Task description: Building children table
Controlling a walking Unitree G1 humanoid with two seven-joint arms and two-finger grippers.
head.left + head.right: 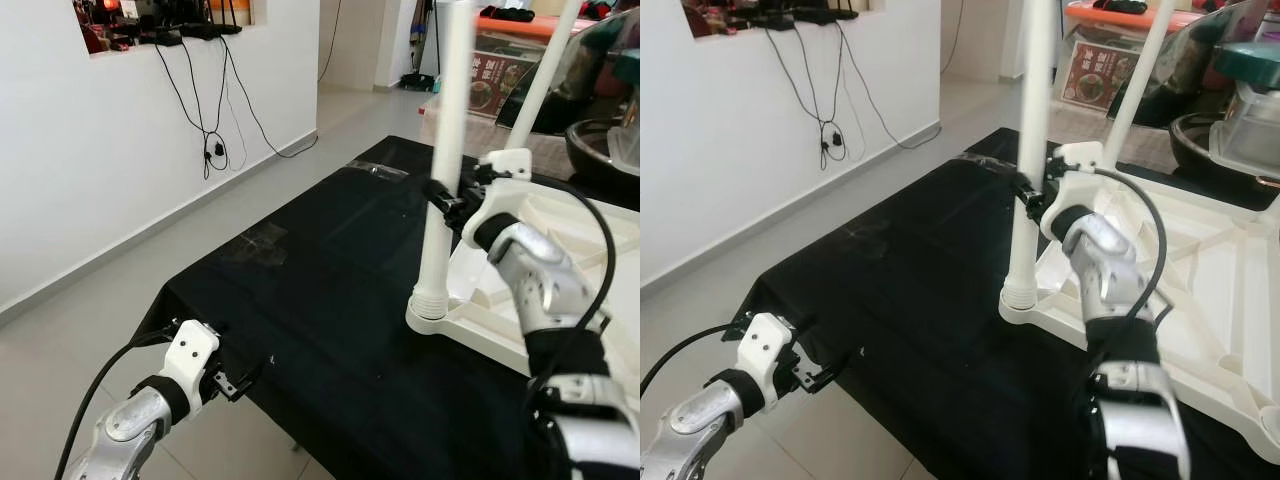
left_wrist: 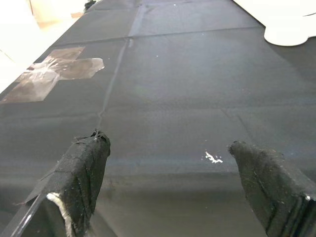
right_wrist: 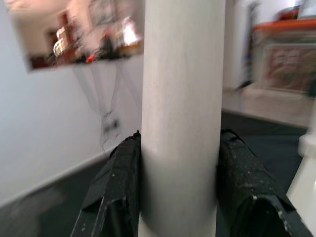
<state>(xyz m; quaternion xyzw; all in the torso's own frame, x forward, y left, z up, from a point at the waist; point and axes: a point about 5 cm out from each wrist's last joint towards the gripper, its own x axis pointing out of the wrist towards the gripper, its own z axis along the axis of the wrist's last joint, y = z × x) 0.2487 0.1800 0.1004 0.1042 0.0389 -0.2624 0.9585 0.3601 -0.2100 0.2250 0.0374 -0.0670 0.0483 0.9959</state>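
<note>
The white table top (image 1: 560,300) lies upside down on a black cloth (image 1: 330,290) that covers a low surface, with its ribbed underside facing up. It sits toward the robot's right, near the cloth's far right part. A white table leg (image 1: 447,170) stands upright in the socket (image 1: 432,308) at the top's left corner, and a second leg (image 1: 545,75) rises at a slant further back.

The right gripper (image 1: 447,203) reaches in from the right and is clamped on the near leg about midway up its visible length. In the right wrist view its 2 black fingers (image 3: 116,182) press against both sides of the white tube (image 3: 181,118).

The left gripper (image 1: 238,380) hovers low at the near left edge of the cloth, well apart from the table top. Its fingers (image 2: 84,173) are spread apart with nothing between them, pointing across the dark fabric, where a small white fleck (image 2: 213,158) and strips of clear tape (image 2: 54,74) show.

Beyond the cloth is pale floor tile (image 1: 150,290), a white wall (image 1: 110,150) and black cables (image 1: 205,110) hanging from a ledge.
</note>
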